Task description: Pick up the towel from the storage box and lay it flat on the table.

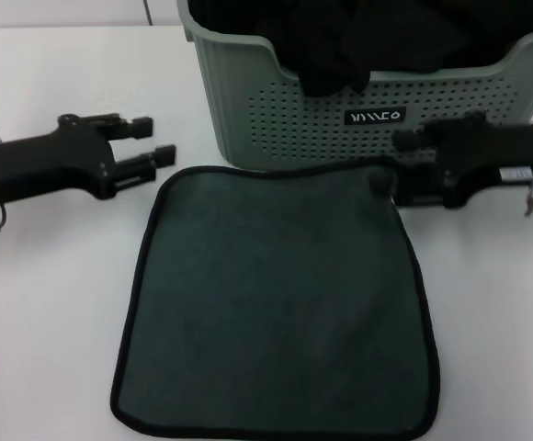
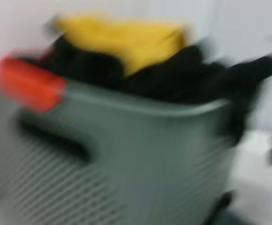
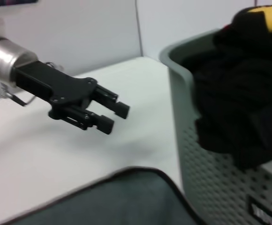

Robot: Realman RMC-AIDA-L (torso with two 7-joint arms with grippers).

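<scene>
Spread flat on the table (image 1: 55, 322), grey-green side up, just in front of the storage box (image 1: 285, 119): the towel (image 1: 276, 303), far edge beside the box's front wall. Left gripper (image 1: 152, 147) off the far-left corner, fingers parted, holding nothing. Right gripper (image 1: 391, 170) at the far-right corner; open, holding nothing. Heaped in the box: black cloths (image 1: 358, 37), yellow cloth (image 2: 126, 37).

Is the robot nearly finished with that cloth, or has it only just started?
Partway through. The towel lies spread dark side up on the table, outside the storage box. The left gripper is open and empty; the right gripper is at the towel's far corner. More work on the towel remains.
</scene>
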